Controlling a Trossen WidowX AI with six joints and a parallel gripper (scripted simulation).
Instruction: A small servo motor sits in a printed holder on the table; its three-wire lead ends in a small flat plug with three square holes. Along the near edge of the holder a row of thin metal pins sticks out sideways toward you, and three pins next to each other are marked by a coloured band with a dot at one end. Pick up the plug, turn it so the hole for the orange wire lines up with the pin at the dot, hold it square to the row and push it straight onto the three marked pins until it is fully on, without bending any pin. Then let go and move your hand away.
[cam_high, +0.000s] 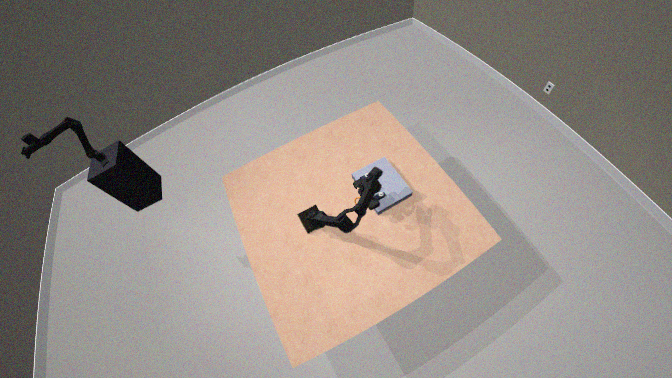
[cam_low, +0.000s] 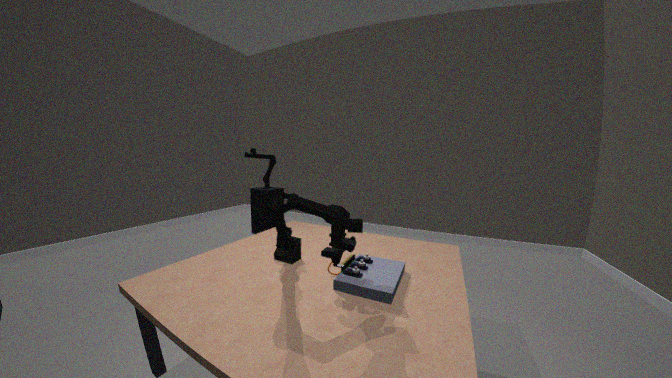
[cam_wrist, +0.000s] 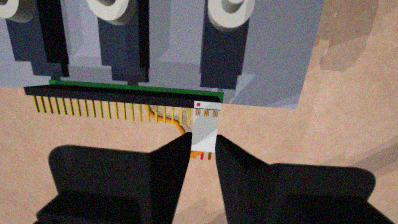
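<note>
The grey-blue holder (cam_high: 398, 186) (cam_low: 387, 272) (cam_wrist: 282, 60) lies on the table. In the wrist view its row of gold pins (cam_wrist: 100, 108) points toward me. A white band (cam_wrist: 212, 105) with a red dot (cam_wrist: 198, 104) at its left end marks the right end of the row. My gripper (cam_low: 337, 263) (cam_wrist: 203, 138) is shut on the white plug (cam_wrist: 204, 130), which is nearly square to the row. Its far end meets the band and covers the marked pins; short gold-brown marks show there. How deep the pins sit is hidden. The orange wire (cam_wrist: 195, 155) is on the left, the dot's side.
Dark servos with white horns (cam_wrist: 231, 11) sit in the holder. The orange lead (cam_wrist: 172, 121) loops left of the plug, under the pins. The wooden table (cam_high: 300, 300) (cam_low: 215, 305) carries the arm's base (cam_high: 310, 220) (cam_low: 288, 250). A second arm on a black box (cam_high: 125, 177) stands beyond the table.
</note>
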